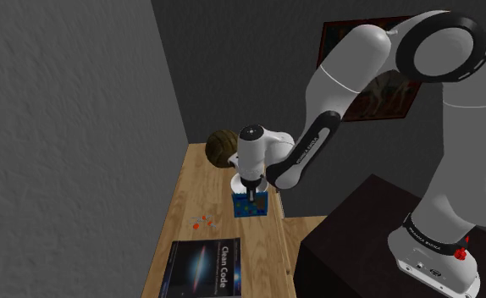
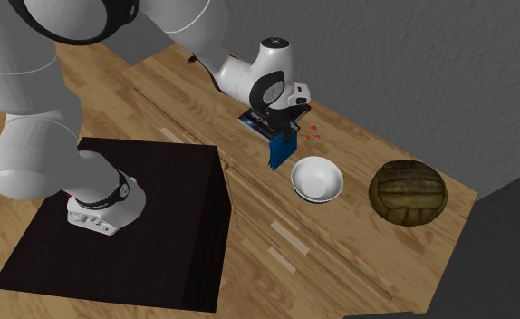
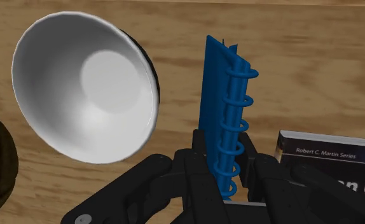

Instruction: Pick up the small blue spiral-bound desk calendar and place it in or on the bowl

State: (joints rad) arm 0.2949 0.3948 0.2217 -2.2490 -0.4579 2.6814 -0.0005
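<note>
Counted: one tool, one calendar, one bowl, one book, one brown ball. The tool (image 3: pixel 227 153) is closed to a narrow gap, its two fingers pinching the blue spiral-bound calendar (image 3: pixel 214 95) by its lower end, spiral edge facing the camera. The calendar stands upright over the wooden counter (image 3: pixel 302 63), just beside the white bowl (image 3: pixel 48 63) and outside it. The book (image 3: pixel 327 162) lies on the calendar's other side. The ball (image 2: pixel 409 192) sits beyond the bowl.

I see a wooden table (image 1: pixel 192 188) carrying a white bowl (image 2: pixel 317 178), with a brown ridged ball (image 2: pixel 409 192) near it. A Clean Code book (image 1: pixel 203 267) and a few orange specks (image 1: pixel 201 224) lie farther along the same top.
</note>
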